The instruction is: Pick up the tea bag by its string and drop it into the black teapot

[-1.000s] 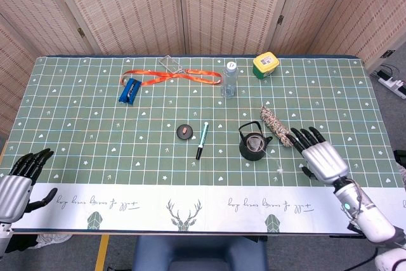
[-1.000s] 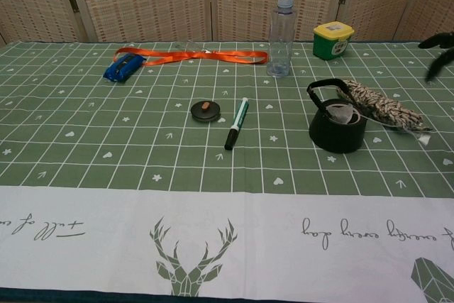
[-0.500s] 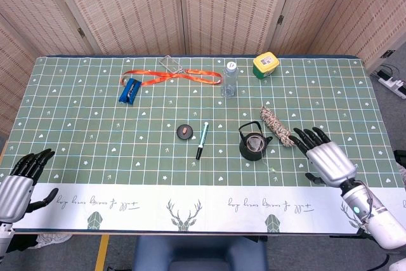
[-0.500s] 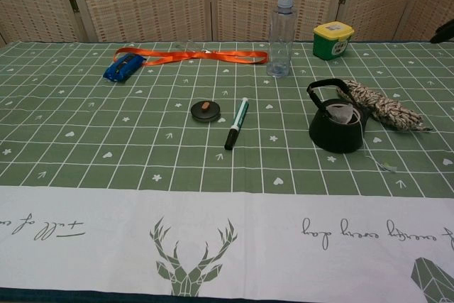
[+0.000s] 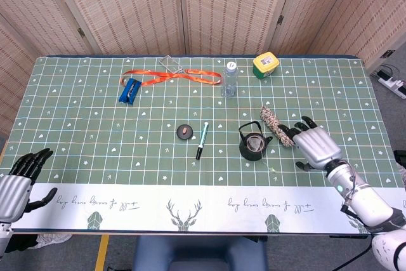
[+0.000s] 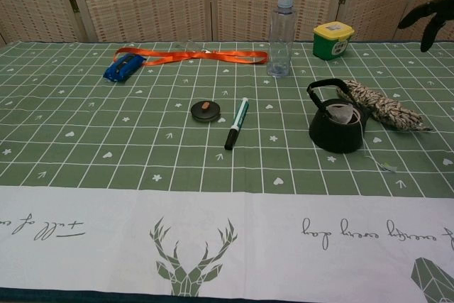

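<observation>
Black teapot (image 5: 255,143) sits upright on the green worktop (image 5: 95,125), handle up, lid off. Tea bag (image 6: 343,113) looks to be inside the teapot: a pale shape shows in the opening in the chest view, though it is small and hard to be sure. Its string (image 6: 368,145) trails over the teapot's rim on the near-right side and runs down onto the cloth, ending at a small paper tag (image 6: 387,167) lying flat just off the teapot toward the front edge.

Right robot hand (image 5: 313,145) is to the right of the teapot, fingers spread, holding nothing, palm down. It is apart from the teapot and not touching the string or tag. In the chest view only its dark fingertips (image 6: 426,18) show at the upper right corner, above worktop level.

Left robot hand (image 5: 18,179) is far left of the teapot at the front edge, fingers apart, empty.

Braided rope bundle (image 5: 275,126) lies just right of the teapot, between it and the right robot hand. Green marker (image 5: 202,139) is left of the teapot, and a round black lid (image 5: 184,131) left of that. Clear bottle (image 5: 229,79) stands behind the teapot, yellow-lidded tub (image 5: 266,64) behind and right. Orange lanyard (image 5: 174,77) and blue packet lie far behind-left.
</observation>
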